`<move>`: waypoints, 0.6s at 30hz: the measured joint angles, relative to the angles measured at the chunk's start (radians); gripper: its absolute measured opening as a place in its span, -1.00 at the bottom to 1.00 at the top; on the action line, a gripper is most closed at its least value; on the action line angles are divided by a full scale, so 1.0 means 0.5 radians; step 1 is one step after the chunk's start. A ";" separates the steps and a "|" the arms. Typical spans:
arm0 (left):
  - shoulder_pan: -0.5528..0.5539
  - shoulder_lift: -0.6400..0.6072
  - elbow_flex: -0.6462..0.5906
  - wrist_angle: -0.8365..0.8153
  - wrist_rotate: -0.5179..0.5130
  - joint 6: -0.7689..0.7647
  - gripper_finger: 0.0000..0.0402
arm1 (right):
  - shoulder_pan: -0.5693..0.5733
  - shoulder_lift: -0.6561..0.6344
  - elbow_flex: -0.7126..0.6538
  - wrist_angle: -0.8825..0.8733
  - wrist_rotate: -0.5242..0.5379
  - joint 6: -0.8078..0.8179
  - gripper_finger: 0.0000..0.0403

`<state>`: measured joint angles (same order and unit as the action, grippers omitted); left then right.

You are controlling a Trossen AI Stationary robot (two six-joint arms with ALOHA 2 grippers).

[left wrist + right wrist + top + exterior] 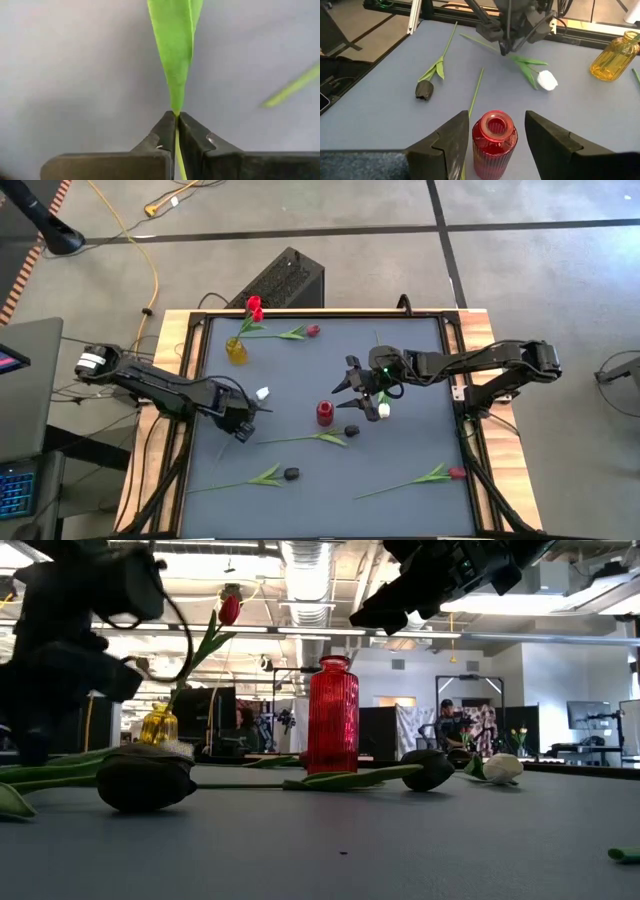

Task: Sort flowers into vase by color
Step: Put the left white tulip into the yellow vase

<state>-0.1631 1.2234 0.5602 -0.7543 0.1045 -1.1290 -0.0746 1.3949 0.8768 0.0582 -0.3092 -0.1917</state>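
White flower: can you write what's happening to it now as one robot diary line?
left gripper: shut on white tulip stem | right gripper: open, at red vase | tulip: not yet in vase

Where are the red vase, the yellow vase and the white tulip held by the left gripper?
red vase (493,145), right wrist view, ribbed body.
yellow vase (236,351), high view, body.
white tulip (547,80), right wrist view, bud head.
left gripper (176,131), left wrist view, shut fingertips on the stem.

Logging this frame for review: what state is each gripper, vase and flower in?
left gripper: shut on the white tulip's stem
white tulip: lying on the table
right gripper: open, fingers either side of the red vase
red vase: upright, empty
yellow vase: upright, holds red tulip
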 joint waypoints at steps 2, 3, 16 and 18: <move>0.000 -0.061 0.001 0.091 -0.034 0.064 -0.99 | 0.000 0.000 0.000 0.000 0.000 -0.001 0.08; 0.000 -0.093 0.002 0.129 -0.055 0.096 -0.99 | 0.000 0.000 0.000 0.001 -0.001 0.000 0.08; 0.001 -0.540 0.004 1.015 -0.312 0.834 -1.00 | 0.000 0.000 0.000 0.002 -0.001 0.000 0.08; 0.001 -0.609 0.004 1.181 -0.318 0.956 -1.00 | 0.000 0.000 0.000 0.002 0.000 -0.001 0.08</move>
<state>-0.1627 0.9187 0.5624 -0.1637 -0.0546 -0.6510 -0.0746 1.3949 0.8768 0.0593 -0.3092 -0.1921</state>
